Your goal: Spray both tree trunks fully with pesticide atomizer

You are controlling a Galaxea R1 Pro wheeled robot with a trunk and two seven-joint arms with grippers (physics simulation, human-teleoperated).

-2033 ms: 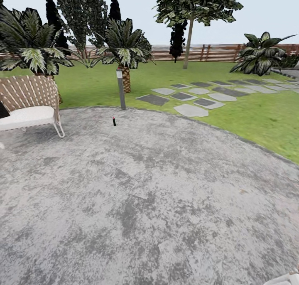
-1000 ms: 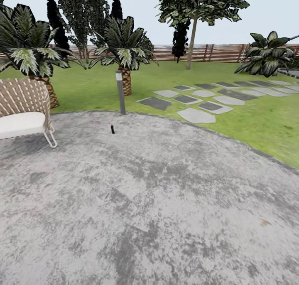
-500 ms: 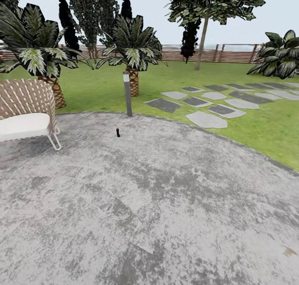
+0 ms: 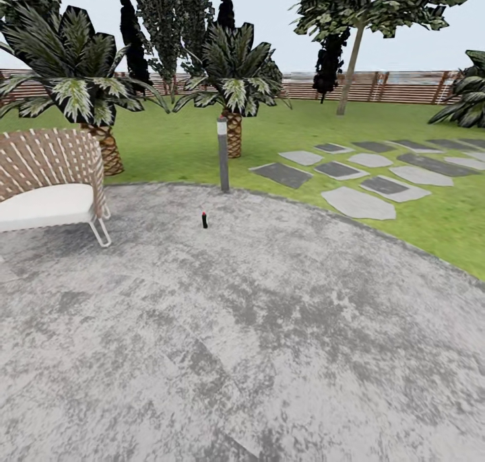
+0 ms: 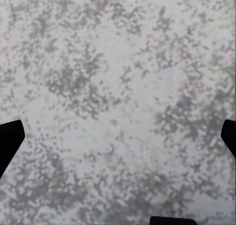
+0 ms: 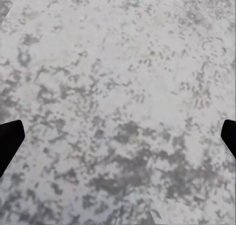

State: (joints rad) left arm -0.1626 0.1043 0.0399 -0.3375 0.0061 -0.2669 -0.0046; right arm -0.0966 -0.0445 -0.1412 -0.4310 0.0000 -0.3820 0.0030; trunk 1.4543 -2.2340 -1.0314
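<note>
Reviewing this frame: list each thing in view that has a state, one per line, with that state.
Atomizer: upright on the grey paving, not held.
Left gripper: open, nothing between its fingers, over grey paving.
Right gripper: open, nothing between its fingers, over grey paving.
Chair: upright, seat unoccupied.
Lamp post: upright at the paving's edge.

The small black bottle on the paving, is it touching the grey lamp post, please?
Apart. In the head view the bottle stands on grey paving, with a bare strip between it and the post.
</note>
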